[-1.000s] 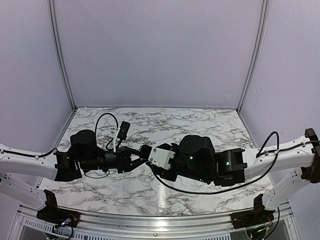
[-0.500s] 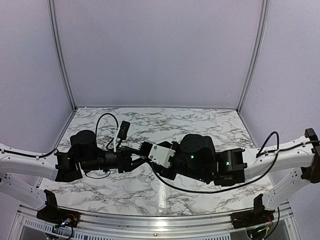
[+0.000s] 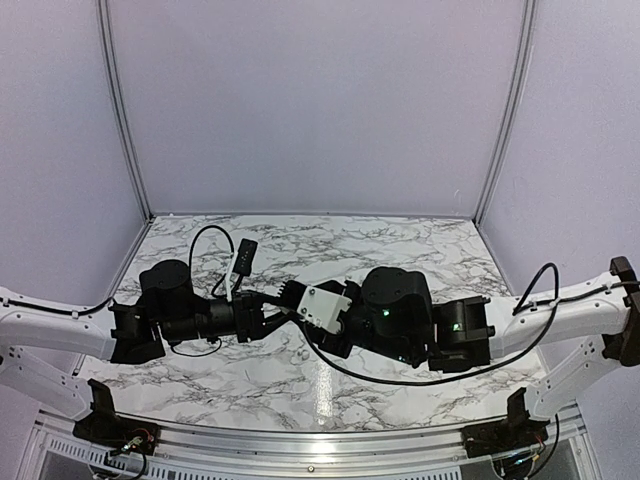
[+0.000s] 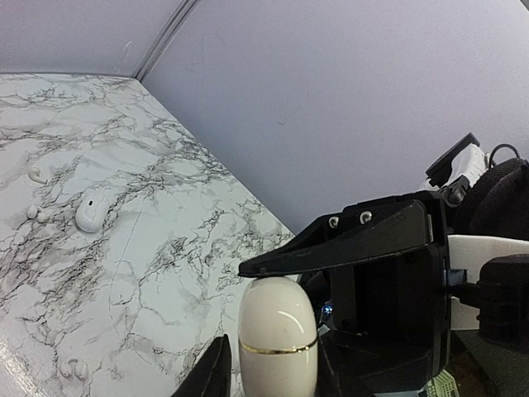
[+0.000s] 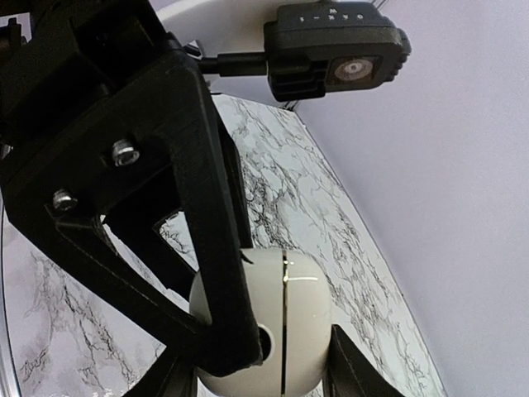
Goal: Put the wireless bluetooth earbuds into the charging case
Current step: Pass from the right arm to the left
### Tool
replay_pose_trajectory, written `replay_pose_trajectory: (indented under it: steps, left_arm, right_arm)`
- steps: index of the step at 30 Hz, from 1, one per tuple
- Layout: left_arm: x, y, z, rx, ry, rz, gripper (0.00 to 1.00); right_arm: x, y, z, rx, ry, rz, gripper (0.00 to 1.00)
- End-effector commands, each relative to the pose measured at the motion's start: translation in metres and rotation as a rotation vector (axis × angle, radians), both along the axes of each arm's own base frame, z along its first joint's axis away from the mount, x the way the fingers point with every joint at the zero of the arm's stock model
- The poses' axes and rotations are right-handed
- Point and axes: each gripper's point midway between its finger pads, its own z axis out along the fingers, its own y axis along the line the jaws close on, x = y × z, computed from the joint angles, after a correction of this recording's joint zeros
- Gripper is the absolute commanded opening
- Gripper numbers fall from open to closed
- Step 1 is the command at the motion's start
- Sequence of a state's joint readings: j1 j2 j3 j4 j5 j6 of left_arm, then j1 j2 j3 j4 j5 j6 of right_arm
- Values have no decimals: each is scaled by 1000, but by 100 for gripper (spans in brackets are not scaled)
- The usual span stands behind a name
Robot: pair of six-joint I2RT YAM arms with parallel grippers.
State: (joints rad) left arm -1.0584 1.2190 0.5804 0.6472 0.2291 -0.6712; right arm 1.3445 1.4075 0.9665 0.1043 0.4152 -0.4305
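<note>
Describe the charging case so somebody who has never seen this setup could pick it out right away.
Over the marble table, the two arms meet tip to tip. The charging case sits right where the left pincer and the right pincer come together. It is a glossy white egg shape with a thin gold band, unlike the plain white bits lying on the marble.
</note>
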Motion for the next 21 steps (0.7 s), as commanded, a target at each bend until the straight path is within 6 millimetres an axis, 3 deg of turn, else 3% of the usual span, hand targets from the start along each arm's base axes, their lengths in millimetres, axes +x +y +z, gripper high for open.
replay_pose_trajectory:
  steps: [1,8,15,18,21]
  left_arm:
    - [4,0,6,-28,-5,27,36]
    - [5,-1,-2,-11,3,29,29]
    - [2,4,1,-5,-54,23,10]
    - [-1,7,5,-7,-94,13,7]
    - [-5,12,9,-10,-136,6,4]
  right_arm:
    - [-1,5,33,81,-28,-24,29]
    - [2,2,36,87,-37,-51,30]
    - [-4,3,35,85,-27,-16,35]
    - [-12,5,34,91,-10,33,59]
    - [-25,5,36,113,28,106,76]
